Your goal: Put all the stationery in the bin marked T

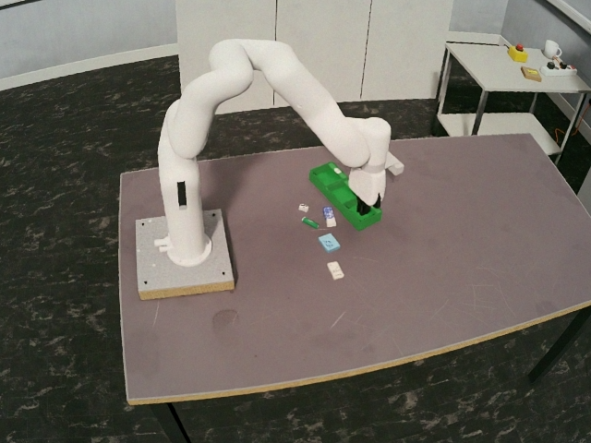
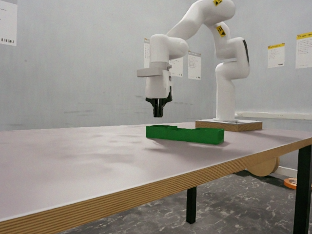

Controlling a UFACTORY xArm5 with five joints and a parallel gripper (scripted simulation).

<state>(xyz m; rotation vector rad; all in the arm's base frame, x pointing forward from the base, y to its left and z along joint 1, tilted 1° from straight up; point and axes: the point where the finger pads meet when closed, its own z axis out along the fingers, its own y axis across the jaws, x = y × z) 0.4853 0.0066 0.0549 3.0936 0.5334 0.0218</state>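
Note:
A long green bin (image 1: pixel 368 221) (image 2: pixel 185 134) with several compartments stands flat on the table; I cannot read any letter on it. A small white item lies in its far compartment. My gripper (image 1: pixel 367 206) (image 2: pixel 157 114) is shut, with nothing visible between the fingers, and hangs a little above the bin's near end. On the table left of the bin lie a small white piece (image 1: pixel 303 207), a green marker (image 1: pixel 310 222), a blue-and-white item (image 1: pixel 327 210), a white eraser (image 1: pixel 331 221), a light blue box (image 1: pixel 329 243) and a white flat item (image 1: pixel 335 269).
The arm's base plate (image 1: pixel 184 276) sits at the table's left side. The table's front edge (image 1: pixel 362 369) curves along the bottom. A side table (image 1: pixel 505 71) with small objects stands beyond the far right corner.

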